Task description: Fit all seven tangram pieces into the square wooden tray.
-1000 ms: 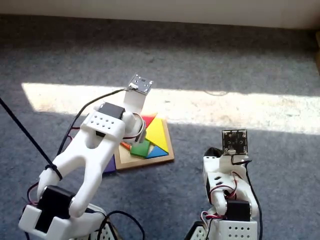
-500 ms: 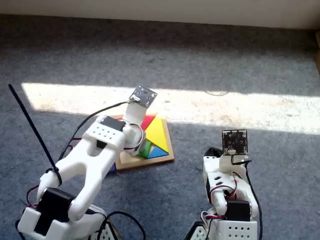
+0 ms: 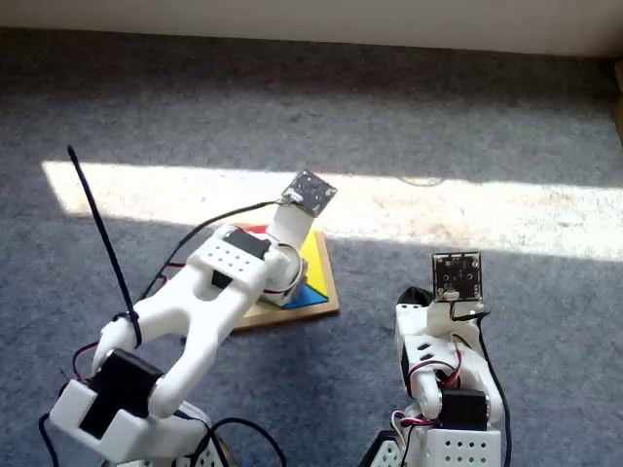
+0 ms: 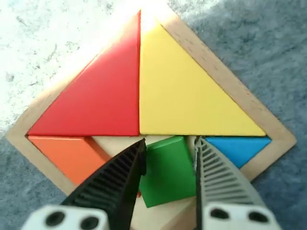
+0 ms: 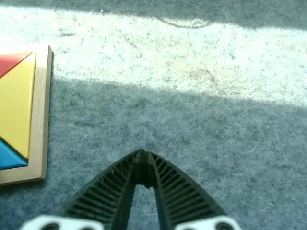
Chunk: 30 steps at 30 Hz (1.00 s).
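Left pincer (image 4: 169, 143) clamped on green square wooden piece (image 4: 168, 175), arm swung rightward across square wooden tray (image 4: 225, 84) since earlier, piece positioned at bare gap beside blue triangle (image 4: 237, 147), right pincer (image 5: 143, 163) unchanged, closed, empty.

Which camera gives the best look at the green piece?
The left wrist view: the green piece sits close up between the left gripper's fingers, over the tray's bare floor. In the high view the left arm covers that part of the tray. The right wrist view catches the tray's edge, the yellow piece and the blue piece.
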Tool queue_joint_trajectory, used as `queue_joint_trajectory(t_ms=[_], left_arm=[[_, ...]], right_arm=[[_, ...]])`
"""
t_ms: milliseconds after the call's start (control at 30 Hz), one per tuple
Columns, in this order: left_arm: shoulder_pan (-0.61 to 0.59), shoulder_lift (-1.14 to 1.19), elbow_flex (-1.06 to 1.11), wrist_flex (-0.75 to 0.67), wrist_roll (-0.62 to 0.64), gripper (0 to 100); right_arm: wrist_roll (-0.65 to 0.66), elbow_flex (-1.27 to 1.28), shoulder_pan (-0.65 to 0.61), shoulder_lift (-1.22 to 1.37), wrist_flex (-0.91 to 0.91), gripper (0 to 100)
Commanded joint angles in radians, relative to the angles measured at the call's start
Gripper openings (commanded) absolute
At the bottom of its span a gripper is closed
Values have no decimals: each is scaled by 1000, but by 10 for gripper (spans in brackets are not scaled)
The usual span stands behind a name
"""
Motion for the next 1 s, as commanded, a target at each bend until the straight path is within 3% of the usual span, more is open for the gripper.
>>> queue_joint_trajectory(t_ms=[0, 200, 400, 567, 967], left_arm=[[62, -28, -48, 23, -8, 178], [62, -237, -48, 143, -3, 178], [-48, -418, 48, 150, -5, 178], [-165, -437, 136, 146, -8, 178], [-202, -410, 251, -17, -74, 178]], right_arm=[[9, 151, 12, -10, -25, 9], [9, 151, 12, -10, -25, 9], [9, 151, 12, -10, -25, 9], [9, 151, 12, -10, -25, 9], [9, 151, 12, -10, -25, 9]])
